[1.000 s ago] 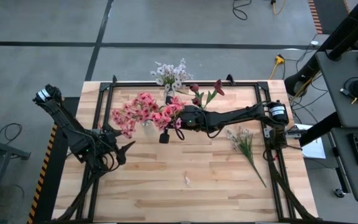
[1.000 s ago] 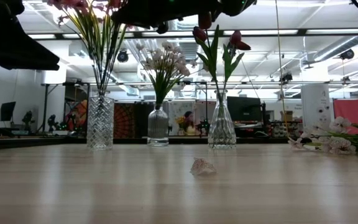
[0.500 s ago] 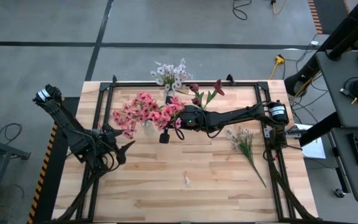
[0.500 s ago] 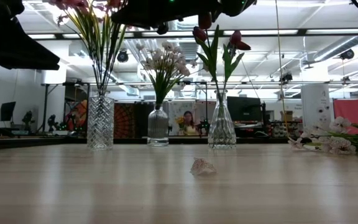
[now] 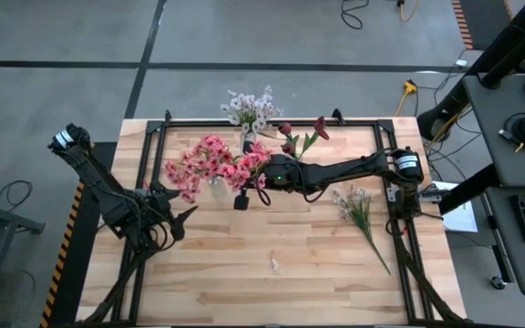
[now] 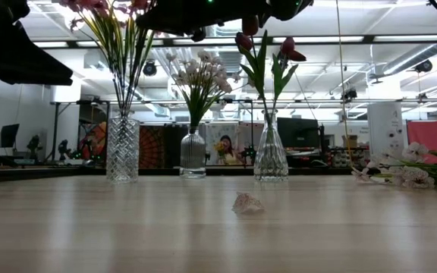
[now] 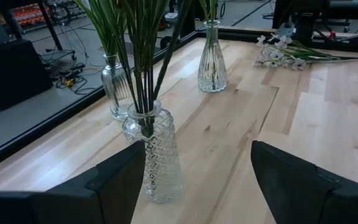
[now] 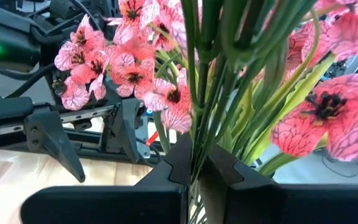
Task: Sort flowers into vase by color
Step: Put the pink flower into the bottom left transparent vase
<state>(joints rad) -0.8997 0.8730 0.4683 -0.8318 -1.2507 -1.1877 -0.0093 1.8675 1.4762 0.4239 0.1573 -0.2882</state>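
Observation:
Three glass vases stand in a row at the far side: a cut-glass vase [image 6: 122, 149] with pink flowers [image 5: 210, 164], a ribbed vase [image 6: 193, 154] with white flowers [image 5: 251, 109], and a fluted vase [image 6: 270, 155] with dark red flowers [image 5: 303, 137]. One white-lilac stem [image 5: 360, 211] lies flat on the table at the right. My right gripper [image 8: 196, 171] reaches level into the pink bunch above the cut-glass vase and is shut on its green stalks. My left gripper [image 7: 197, 180] hangs open near the table's left edge, facing the vases, with nothing between its fingers. My right gripper pinches the green stalks of the pink flowers [image 8: 197, 146] between its two fingertips, below the blossoms and above the vase's mouth. It comes in level from the table's right, across the upright stalks. How many stalks it has, I cannot tell. The stalks' lower ends stand in the cut-glass vase.
A small fallen petal [image 6: 247, 203] lies on the bare wood near the table's middle. A black frame [image 5: 153, 137] runs along the table's edges. Beyond the vases lies a workshop room with benches and screens.

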